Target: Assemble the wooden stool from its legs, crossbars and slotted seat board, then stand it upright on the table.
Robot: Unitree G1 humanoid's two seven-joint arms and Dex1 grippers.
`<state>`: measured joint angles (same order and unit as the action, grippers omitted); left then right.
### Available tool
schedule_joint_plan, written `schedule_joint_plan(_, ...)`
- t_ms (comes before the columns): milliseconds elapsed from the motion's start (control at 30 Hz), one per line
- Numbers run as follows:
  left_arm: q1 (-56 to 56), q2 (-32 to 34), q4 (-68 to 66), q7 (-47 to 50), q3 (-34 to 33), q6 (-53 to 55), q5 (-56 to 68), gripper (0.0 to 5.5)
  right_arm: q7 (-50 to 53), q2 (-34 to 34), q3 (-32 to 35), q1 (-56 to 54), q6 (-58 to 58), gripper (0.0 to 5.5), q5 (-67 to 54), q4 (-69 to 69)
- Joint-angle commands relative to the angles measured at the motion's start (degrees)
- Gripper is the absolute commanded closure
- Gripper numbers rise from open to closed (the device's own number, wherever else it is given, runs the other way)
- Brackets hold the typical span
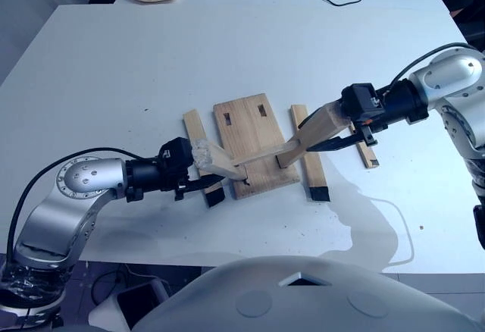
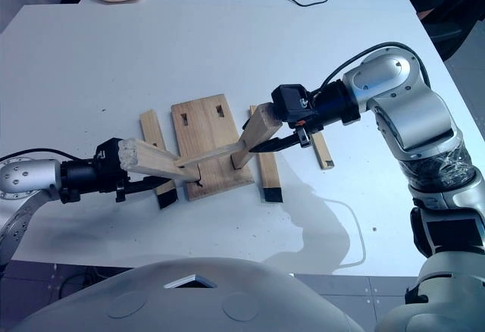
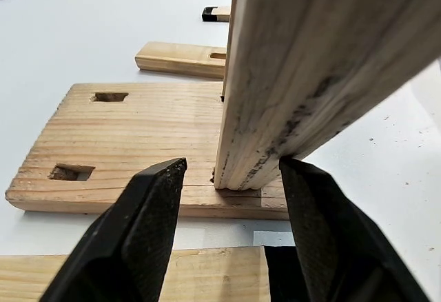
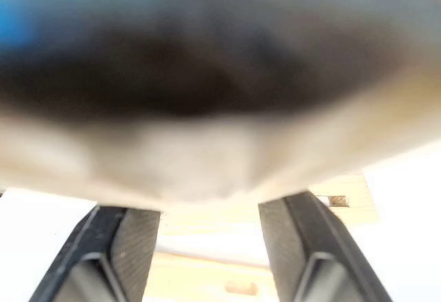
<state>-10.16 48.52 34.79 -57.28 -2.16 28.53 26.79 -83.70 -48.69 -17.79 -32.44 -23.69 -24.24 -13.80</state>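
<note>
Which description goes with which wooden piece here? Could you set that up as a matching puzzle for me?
Pieces:
1. seat board
2. leg by the left hand
3. leg by the right hand
4. loose leg right of the board

Descriptions:
A. lies flat, black tip at its near end
B. tilted beside the right jaws, lower end by the board's right side
C. flat on the table, slots facing up
D. beside the left jaws, end at the board's near edge

Pairs: 1-C, 2-D, 3-B, 4-A.

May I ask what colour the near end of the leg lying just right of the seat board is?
Black; that leg shows best in the left eye view.
</note>
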Motion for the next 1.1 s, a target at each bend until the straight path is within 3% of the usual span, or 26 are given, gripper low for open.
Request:
schedule_joint_plan(33, 8.4, -8.3, 1.9, 1.6, 8.5, 0.1, 3.0, 2.99, 0.4, 8.3, -11.1, 4.0, -0.2, 3.5, 2.7, -1.4)
schedule_joint_plan(333, 10.2, -9.7, -3.5, 2.4, 7.7, 0.1, -1.3, 2.99, 2.3, 8.6, -10.3, 5.2, -0.6, 3.5, 4.0, 0.9)
schedule_joint_plan(467, 10.8, -5.8, -9.9, 2.0, 8.2, -4.7, -10.0, 2.42, 3.9, 7.0, -7.8, 5.2, 0.0, 3.5, 4.4, 2.4)
schedule_joint_plan(500, 11.0, -5.4, -11.1, 1.6, 7.8, -5.5, -10.5, 2.26, 4.1, 6.8, -7.2, 4.9, 0.3, 3.13, 4.5, 2.9)
schedule_joint_plan(667, 10.8, -4.3, -17.4, 1.2, 7.5, -12.2, -15.0, 1.55, 4.4, 6.2, -2.9, 2.3, 1.1, 2.39, 4.5, 6.3)
schedule_joint_plan(767, 9.6, -4.2, -20.2, 2.3, 7.5, -16.1, -17.5, 1.08, 2.9, 4.0, -1.3, 2.5, 2.1, 2.35, 4.4, 6.9)
schedule_joint_plan(900, 6.1, -3.9, -20.1, 2.1, 7.1, -18.1, -17.3, 1.04, 3.3, 2.0, -0.4, 3.1, 6.3, 2.35, 7.5, 11.1)
schedule_joint_plan(1100, 0.8, -2.7, -19.9, 1.7, 7.5, -20.9, -18.8, 1.04, 7.9, 5.3, -0.1, 5.6, 11.8, 2.35, 12.4, 16.6)
